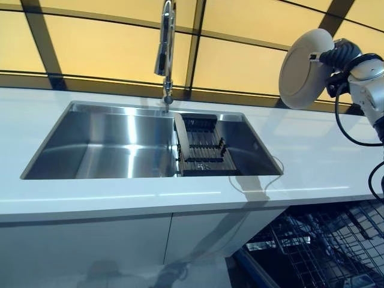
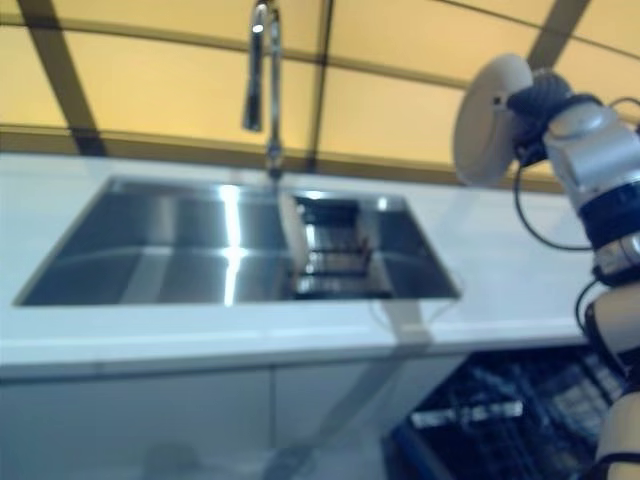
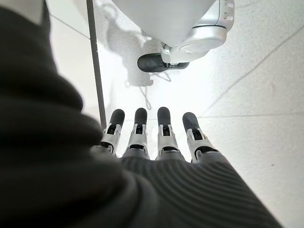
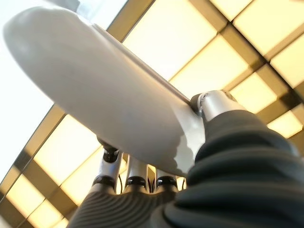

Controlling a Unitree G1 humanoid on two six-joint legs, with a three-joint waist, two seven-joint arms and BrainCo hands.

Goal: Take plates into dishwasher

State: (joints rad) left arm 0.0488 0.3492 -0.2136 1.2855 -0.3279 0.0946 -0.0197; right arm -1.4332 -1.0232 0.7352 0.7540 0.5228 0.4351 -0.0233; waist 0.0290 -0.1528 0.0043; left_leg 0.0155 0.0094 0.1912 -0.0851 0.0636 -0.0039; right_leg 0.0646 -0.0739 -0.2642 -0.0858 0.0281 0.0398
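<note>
My right hand (image 1: 337, 57) is shut on a white plate (image 1: 305, 69) and holds it on edge, high above the counter to the right of the sink. In the right wrist view the plate (image 4: 99, 90) is pinched between the thumb (image 4: 216, 102) and the fingers (image 4: 135, 175). A second plate (image 1: 181, 137) stands on edge in a black rack (image 1: 207, 147) in the sink's right part. The dishwasher's lower rack (image 1: 324, 246) is pulled out below the counter at the lower right. My left hand (image 3: 156, 137) hangs down over the floor, fingers straight and empty.
A steel sink (image 1: 102, 144) is set in a white counter (image 1: 312, 156), with a tall tap (image 1: 166, 54) behind it. White cabinet doors (image 1: 90, 252) are below. Yellow glass panels form the back wall.
</note>
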